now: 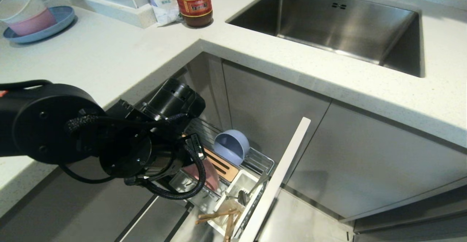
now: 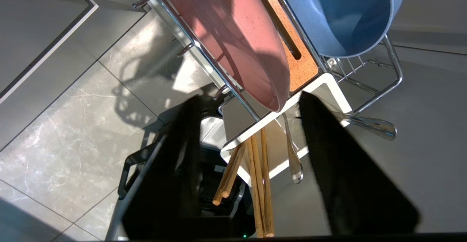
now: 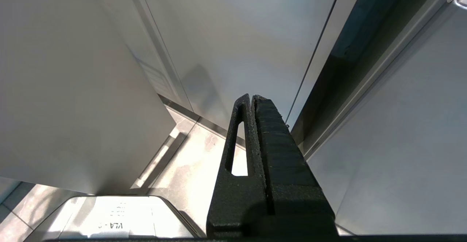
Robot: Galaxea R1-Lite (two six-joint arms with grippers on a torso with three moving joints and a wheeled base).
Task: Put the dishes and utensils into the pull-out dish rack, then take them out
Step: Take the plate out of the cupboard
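**Left gripper released above the loaded rack**

The left gripper [image 2: 248, 103] hangs with its black fingers [image 2: 328, 143] spread apart, grasping nothing, just over the white plastic utensil cup [image 2: 328, 85] of the chrome wire pull-out dish rack [image 1: 264, 162]. The flat round pale-pink plate [image 2: 233, 34] stands on edge in the wires beside the slotted wooden block [image 2: 301, 65]. The deep blue-grey matte bowl [image 1: 231, 146] lies tilted behind it. Light wooden chopsticks [image 2: 261, 176], a slim steel spoon [image 2: 293, 158] and another steel handle [image 2: 372, 124] sit in the cup. The right gripper [image 3: 252, 101] is clenched shut, empty, near grey cabinet fronts [image 3: 237, 34].
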